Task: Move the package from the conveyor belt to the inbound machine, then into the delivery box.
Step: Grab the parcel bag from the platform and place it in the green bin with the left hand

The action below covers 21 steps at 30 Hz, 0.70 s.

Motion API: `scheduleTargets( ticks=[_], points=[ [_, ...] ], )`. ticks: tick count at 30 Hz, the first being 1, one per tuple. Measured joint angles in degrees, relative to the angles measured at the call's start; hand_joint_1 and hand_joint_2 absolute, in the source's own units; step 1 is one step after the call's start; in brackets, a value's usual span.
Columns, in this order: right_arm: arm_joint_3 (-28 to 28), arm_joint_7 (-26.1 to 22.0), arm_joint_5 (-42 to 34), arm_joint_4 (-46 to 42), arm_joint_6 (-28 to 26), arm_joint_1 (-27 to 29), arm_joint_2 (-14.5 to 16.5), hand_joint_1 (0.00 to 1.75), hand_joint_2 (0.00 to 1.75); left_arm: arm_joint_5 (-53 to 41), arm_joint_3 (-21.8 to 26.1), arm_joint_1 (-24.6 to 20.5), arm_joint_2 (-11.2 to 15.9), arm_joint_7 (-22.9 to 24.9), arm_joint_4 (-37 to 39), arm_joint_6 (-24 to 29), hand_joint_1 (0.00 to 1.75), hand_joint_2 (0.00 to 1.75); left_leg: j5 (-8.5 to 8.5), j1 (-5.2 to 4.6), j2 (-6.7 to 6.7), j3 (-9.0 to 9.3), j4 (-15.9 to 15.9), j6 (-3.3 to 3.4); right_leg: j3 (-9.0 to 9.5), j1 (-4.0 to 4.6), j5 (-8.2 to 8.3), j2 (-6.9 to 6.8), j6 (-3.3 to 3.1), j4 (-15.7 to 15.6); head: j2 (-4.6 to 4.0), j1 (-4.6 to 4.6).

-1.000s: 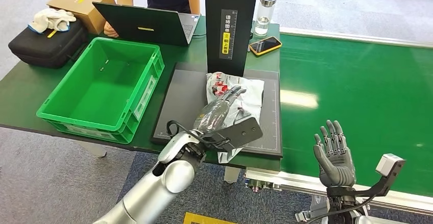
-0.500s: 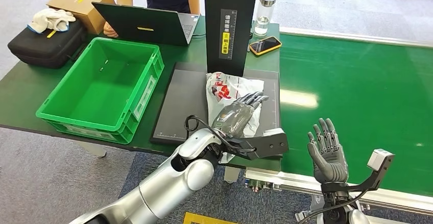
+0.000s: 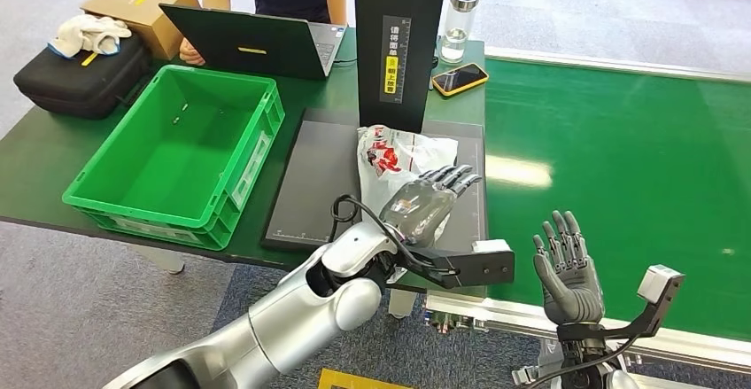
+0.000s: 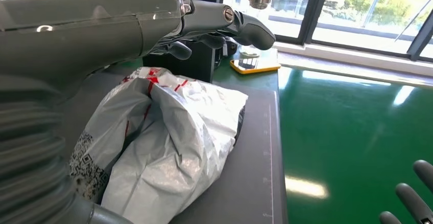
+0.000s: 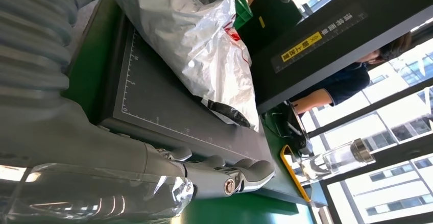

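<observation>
Your package (image 3: 398,154) lay on the dark scanner pad (image 3: 314,185), toward its 3 o'clock edge. Left hand (image 3: 425,198) hovered above it, fingers extended, holding nothing; your left wrist view showed that gap. Right hand (image 3: 567,265) stood spread over the belt (image 3: 620,150).

Black post (image 3: 400,35) blocks behind package (image 3: 396,163); green crate (image 3: 177,154) open-topped.

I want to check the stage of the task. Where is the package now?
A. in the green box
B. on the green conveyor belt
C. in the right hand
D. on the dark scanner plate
D: the package lies on the dark plate below the black post, with the left hand over it.
</observation>
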Motion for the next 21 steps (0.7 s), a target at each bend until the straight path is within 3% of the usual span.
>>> scheduleTargets(
  ticks=[21],
  points=[
    [0.0, -0.01, -0.01, 0.0, 0.42, 0.25, -0.16, 0.0, 1.75, -0.39, -1.18, -1.64, 0.1, 0.36, 0.63, -0.02, 0.0, 1.75, 0.0, 0.0, 0.0, 0.0, 0.0, 0.0, 0.0, 0.0, 0.0, 0.0, 0.0, 0.01, 0.0, 0.0]
  ],
)
